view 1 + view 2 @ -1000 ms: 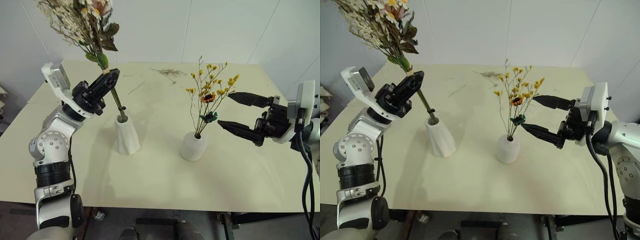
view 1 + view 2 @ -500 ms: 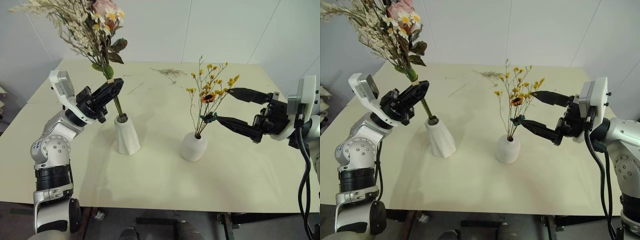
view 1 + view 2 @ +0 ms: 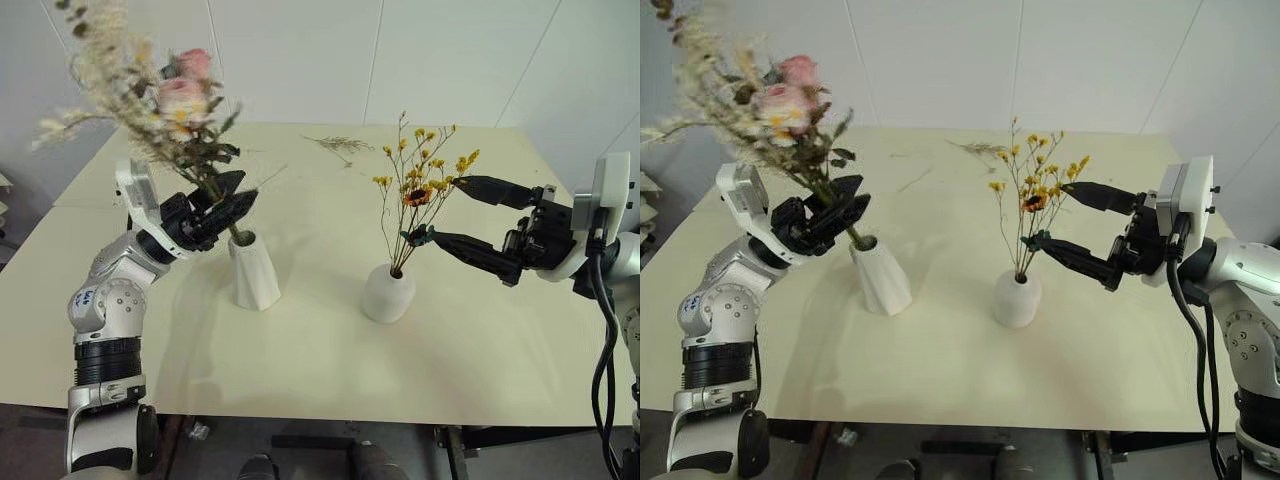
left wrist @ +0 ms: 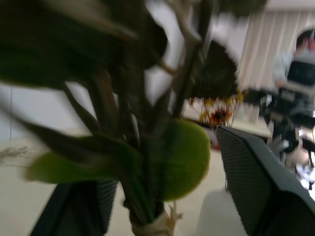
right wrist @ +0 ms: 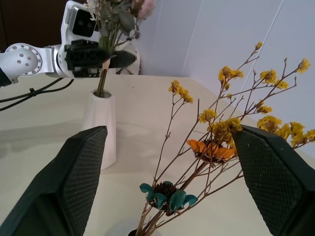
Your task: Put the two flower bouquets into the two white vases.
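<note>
The rose bouquet (image 3: 160,105) leans steeply left with its stems in the mouth of the taller white vase (image 3: 254,271) on the bench (image 3: 320,360). The left gripper (image 3: 232,203) has its jaws apart around the stems. With that lean, I judge the top-heavy bunch could tip the narrow vase or swing out, and a withdrawing finger could snag a leaf.

To the right, the yellow-bloomed bouquet (image 3: 420,185) stands in the short rounded vase (image 3: 387,293); the right gripper (image 3: 445,211) has its jaws wide apart on either side of the stems and could catch the thin branches on retreat.

The left wrist view shows the twine binding (image 4: 152,227) on the rose stems; the right wrist view shows a teal bloom (image 5: 166,194) low among the branches.
</note>
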